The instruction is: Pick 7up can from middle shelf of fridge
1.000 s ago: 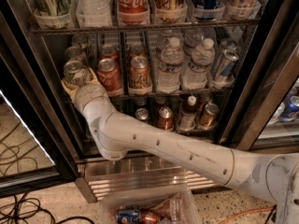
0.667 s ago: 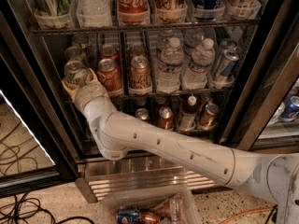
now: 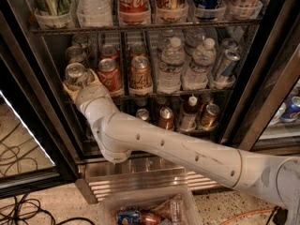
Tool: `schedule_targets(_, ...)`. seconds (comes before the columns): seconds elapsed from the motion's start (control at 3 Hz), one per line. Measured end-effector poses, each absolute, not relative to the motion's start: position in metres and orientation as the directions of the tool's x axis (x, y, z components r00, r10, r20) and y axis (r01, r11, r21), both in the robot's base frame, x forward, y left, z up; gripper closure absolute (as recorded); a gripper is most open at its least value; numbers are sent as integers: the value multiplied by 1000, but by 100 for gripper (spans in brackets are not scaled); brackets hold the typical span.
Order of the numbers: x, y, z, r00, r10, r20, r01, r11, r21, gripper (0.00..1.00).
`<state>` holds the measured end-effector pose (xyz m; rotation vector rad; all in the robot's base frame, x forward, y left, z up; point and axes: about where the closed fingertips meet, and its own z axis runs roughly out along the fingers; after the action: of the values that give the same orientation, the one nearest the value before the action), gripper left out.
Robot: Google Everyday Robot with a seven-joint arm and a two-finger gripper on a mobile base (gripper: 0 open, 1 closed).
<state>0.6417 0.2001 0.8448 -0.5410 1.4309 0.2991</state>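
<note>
The 7up can (image 3: pixel 75 73), whitish-silver with a silver lid, stands at the front left of the middle shelf (image 3: pixel 187 92) in the fridge (image 3: pixel 276 55). My gripper (image 3: pixel 80 85) reaches in from below at the can's base. Its tan fingers (image 3: pixel 67 89) sit against both sides of the can, closed on it. The can is upright on the rack. My white arm runs from the lower right up to the can.
A red Coca-Cola can (image 3: pixel 109 75) and an orange-brown can (image 3: pixel 140 74) stand right of the 7up can, then water bottles (image 3: pixel 171 65). Tall cans in clear cups fill the rack above. A clear bin (image 3: pixel 150 209) and cables (image 3: pixel 18 210) lie on the floor below.
</note>
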Motion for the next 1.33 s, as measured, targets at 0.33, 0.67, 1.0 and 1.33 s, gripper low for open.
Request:
schedule_targets(0.33, 639, 195, 854, 147, -130, -981, -498, 847, -187, 100)
schedule_targets(0.67, 637, 191, 862, 161, -133, -978, -493, 848, -197, 100)
schedule_targets(1.0, 634, 187, 870, 176, -135, -975, -488, 848, -206, 100)
schedule_targets(1.33, 629, 183, 878, 190, -138, -972, -483, 849, -215, 100)
